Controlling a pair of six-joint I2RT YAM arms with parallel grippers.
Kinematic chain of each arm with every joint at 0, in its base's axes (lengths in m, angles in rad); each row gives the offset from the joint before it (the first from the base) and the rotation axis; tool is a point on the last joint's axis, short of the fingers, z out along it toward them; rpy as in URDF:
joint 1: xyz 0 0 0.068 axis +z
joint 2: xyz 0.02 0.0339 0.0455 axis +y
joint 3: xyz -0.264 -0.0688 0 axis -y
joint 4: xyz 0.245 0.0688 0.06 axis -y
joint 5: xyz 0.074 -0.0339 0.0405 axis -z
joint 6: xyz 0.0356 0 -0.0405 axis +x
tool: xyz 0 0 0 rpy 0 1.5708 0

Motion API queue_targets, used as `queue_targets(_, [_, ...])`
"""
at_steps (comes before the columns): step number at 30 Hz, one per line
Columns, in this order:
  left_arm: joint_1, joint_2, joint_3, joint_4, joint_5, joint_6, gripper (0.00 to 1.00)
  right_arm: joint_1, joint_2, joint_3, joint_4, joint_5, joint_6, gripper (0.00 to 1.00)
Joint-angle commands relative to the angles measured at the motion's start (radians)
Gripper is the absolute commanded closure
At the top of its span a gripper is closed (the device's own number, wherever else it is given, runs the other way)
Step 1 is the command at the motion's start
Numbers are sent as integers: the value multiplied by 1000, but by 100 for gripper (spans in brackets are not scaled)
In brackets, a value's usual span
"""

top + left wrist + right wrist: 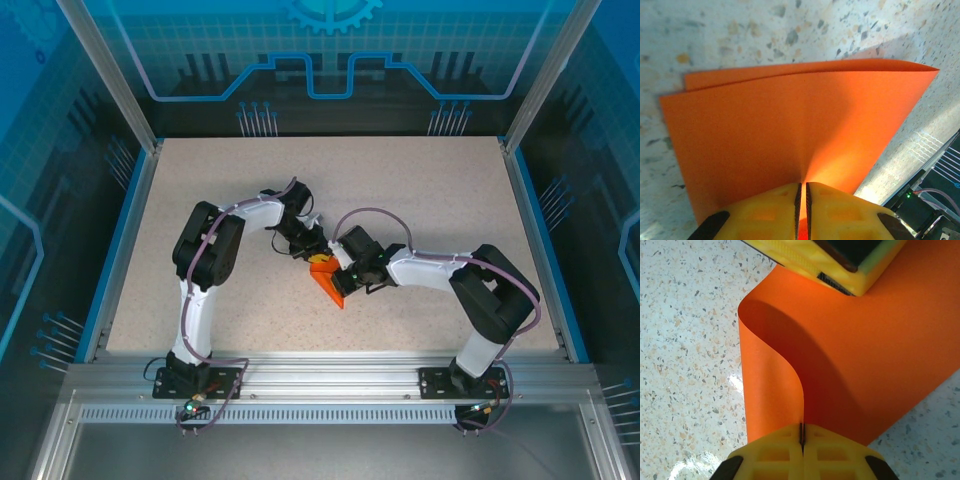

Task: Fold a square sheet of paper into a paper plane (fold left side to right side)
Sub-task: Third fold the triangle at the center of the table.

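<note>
1. Speckled beige tabletop (420, 190) seen from above, fenced by blue panels and an aluminium frame. Near its middle, left gripper (314, 246) and right gripper (340, 270) almost tip to tip, both pinching the square sheet of paper (330, 287). Bright orange, doubled over, lower corner pointing toward the near edge.
2. Left wrist view: yellow fingers (772, 210) of left gripper (802, 192) closed to a thin slit, nipping the near edge of the square sheet of paper (790, 130). Two layers spreading away, one over the other, joined in a loose rounded fold at the right. Lower layer's edge peeking out at upper left. Speckled tabletop (740, 30) beyond.
3. Right wrist view: yellow fingers (840, 455) of right gripper (802, 436) pressed together, clamping one edge of the square sheet of paper (865, 355). Paper curling away from that grip in a soft bend at the left, then running up to left gripper (840, 275), clamped on the far edge at the top. Tabletop (685, 340) at the left and lower right.
</note>
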Motion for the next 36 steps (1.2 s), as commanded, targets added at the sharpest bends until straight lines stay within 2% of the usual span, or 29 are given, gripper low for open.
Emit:
queue_targets(1, [-18, 48, -18, -42, -55, 8, 86, -15, 17, 15, -21, 15, 16, 98])
queue_targets(26, [-18, 47, -22, -42, -58, 6, 86, -15, 30, 20, -44, 38, 17, 97])
queue_targets(36, [-19, 37, -23, -40, -55, 8, 84, -14, 59, 28, -65, 12, 9, 97])
